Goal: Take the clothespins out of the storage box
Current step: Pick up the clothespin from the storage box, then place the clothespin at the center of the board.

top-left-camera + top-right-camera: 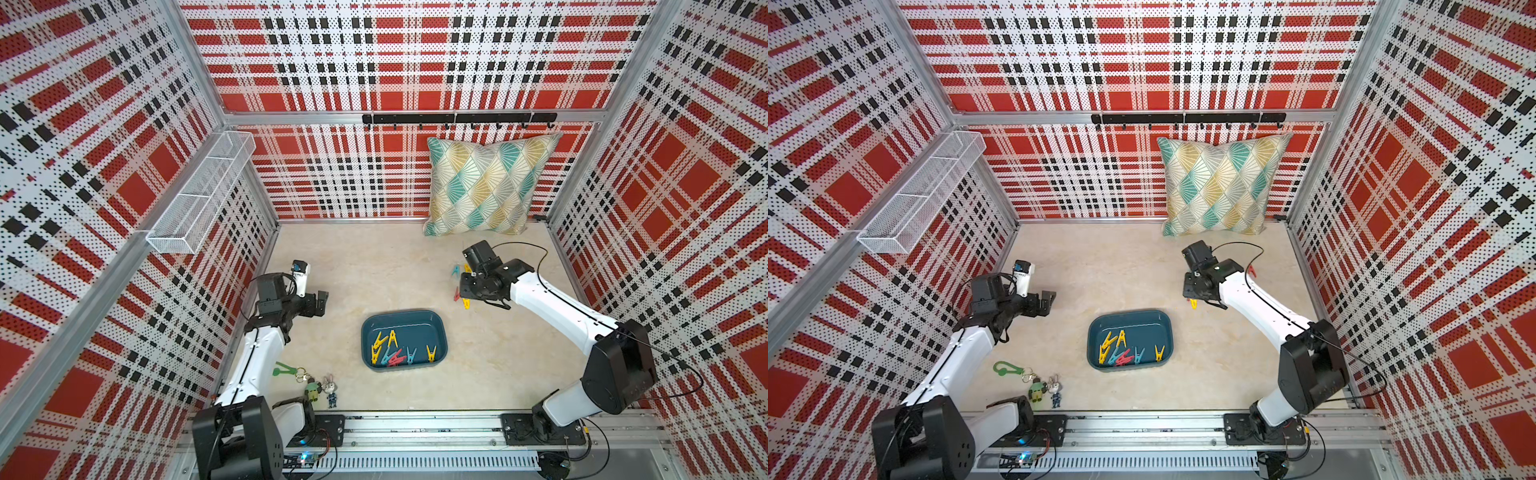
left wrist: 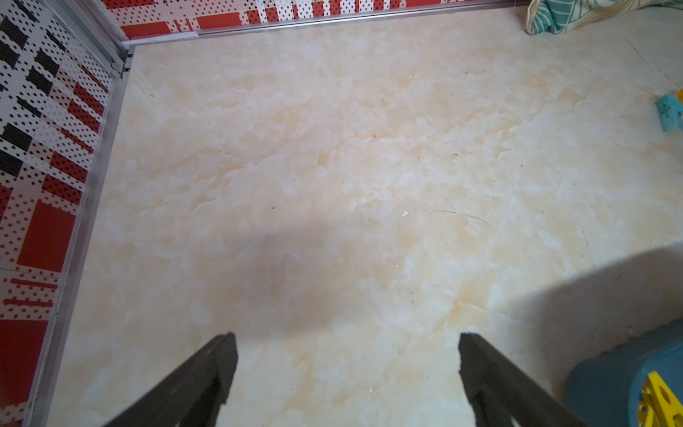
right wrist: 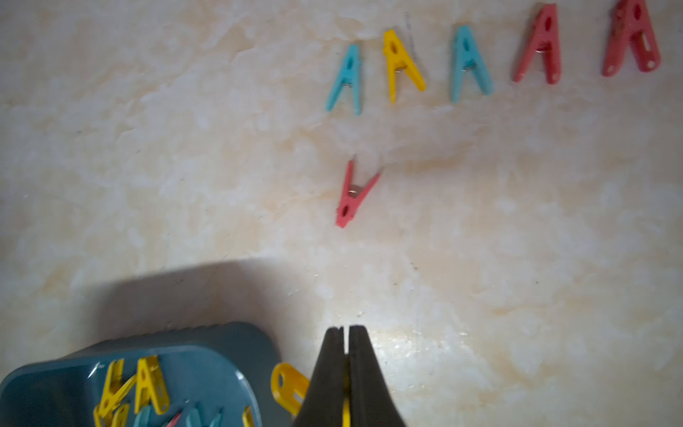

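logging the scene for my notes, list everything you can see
storage box: one, dark teal, table centre
clothespins in box: about seven, yellow, teal, red
clothespins on table: six, teal, yellow, red, by right gripper
pillow: one, teal-yellow pattern, back wall
wire basket: one, white, left wall
hook rail: one, black, back wall
green clip with figurines: one, by left arm
left gripper: open, empty
right gripper: shut on yellow clothespin

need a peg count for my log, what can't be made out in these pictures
- Held yellow clothespin: right wrist view, mostly hidden inside the shut right end effector; only a looped end shows.
- Clothespins on the table: in both top views the right arm covers some.
- Pile in the storage box: overlapping, too small to count in the top views; both wrist views cut it off at an edge.
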Available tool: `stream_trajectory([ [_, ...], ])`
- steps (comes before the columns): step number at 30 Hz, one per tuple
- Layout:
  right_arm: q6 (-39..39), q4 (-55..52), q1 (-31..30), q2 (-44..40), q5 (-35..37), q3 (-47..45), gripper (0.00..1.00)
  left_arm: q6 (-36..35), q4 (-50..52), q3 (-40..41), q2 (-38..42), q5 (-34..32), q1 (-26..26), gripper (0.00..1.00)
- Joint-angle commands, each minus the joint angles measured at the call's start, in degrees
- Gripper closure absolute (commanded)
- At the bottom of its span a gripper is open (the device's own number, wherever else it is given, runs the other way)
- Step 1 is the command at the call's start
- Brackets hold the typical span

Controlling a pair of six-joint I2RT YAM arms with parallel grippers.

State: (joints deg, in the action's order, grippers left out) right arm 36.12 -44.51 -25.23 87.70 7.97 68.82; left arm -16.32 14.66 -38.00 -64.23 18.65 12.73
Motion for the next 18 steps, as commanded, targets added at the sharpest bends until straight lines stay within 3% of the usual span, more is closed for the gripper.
stream_trajectory([
  [1,-2.24,1.53,5.8,-1.26,-1.12,-2.71,1.0,0.14,-0.42,-0.83,0.55,-0.55,0.8,0.01],
  [6,-3.5,3.25,10.68,3.84,-0.05,-2.77,1.0,0.21,-0.42,-0.85,0.52,-0.46,0.96,0.01],
  [18,-3.1,4.78,11.03,20.6,-1.03,7.02,1.0,0.31,-0.42,-0.85,1.04,-0.02,1.5,0.01],
])
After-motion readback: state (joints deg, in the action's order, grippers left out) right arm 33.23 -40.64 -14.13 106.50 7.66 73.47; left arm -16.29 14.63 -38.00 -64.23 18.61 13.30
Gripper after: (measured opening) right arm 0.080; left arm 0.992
